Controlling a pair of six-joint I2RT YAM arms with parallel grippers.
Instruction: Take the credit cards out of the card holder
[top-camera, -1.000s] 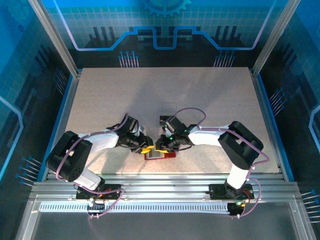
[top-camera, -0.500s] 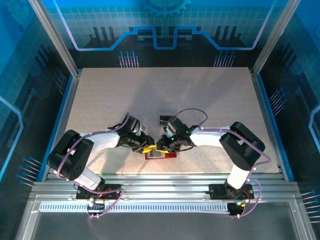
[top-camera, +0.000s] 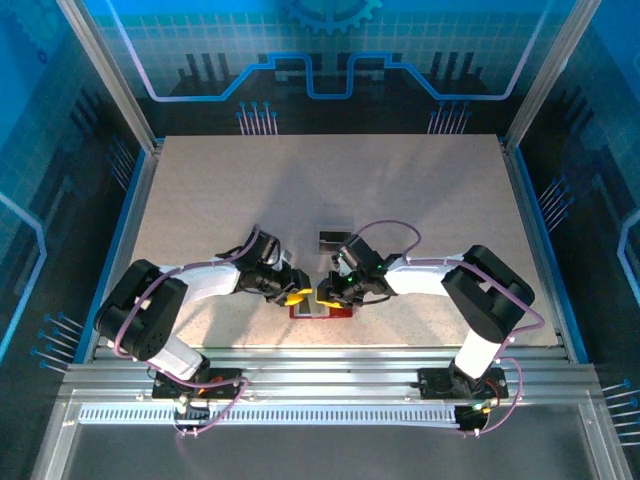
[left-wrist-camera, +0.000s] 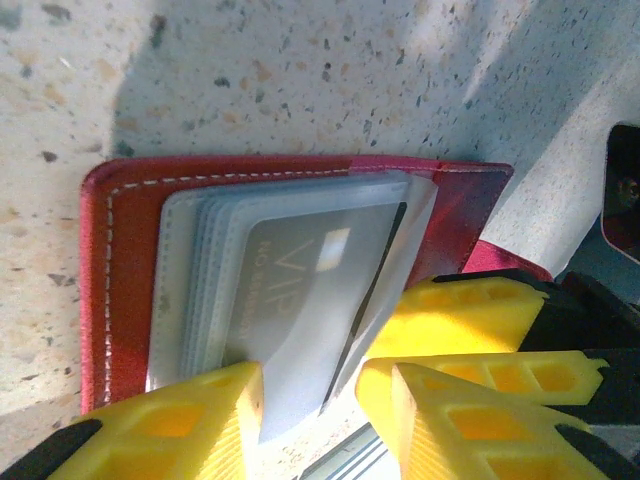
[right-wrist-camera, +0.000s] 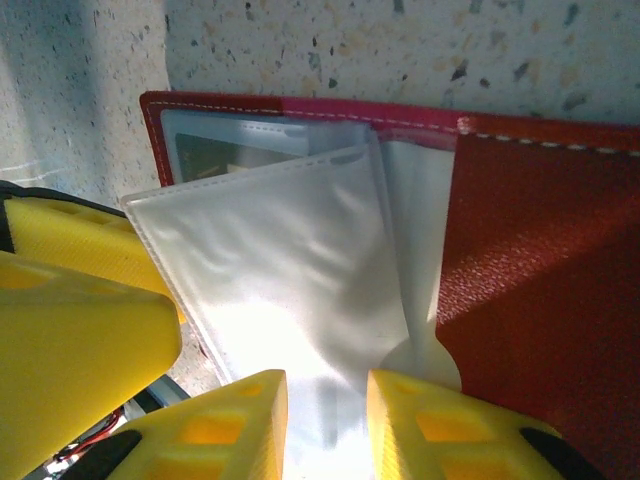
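Easing grey card (left-wrist-camera: 300, 290) from the card holder (left-wrist-camera: 125, 250)
Straddling sleeves (right-wrist-camera: 290, 260) with left jaws and right jaws, grip unclear; best pinned flat, pulled straight.

Crowded near edge, open ground beyond.
My left gripper (top-camera: 300, 297) and right gripper (top-camera: 322, 293) stand nose to nose over the card holder (top-camera: 322, 312), almost touching. One dark card (top-camera: 333, 240) lies just behind; the table (top-camera: 320, 180) past it is free.
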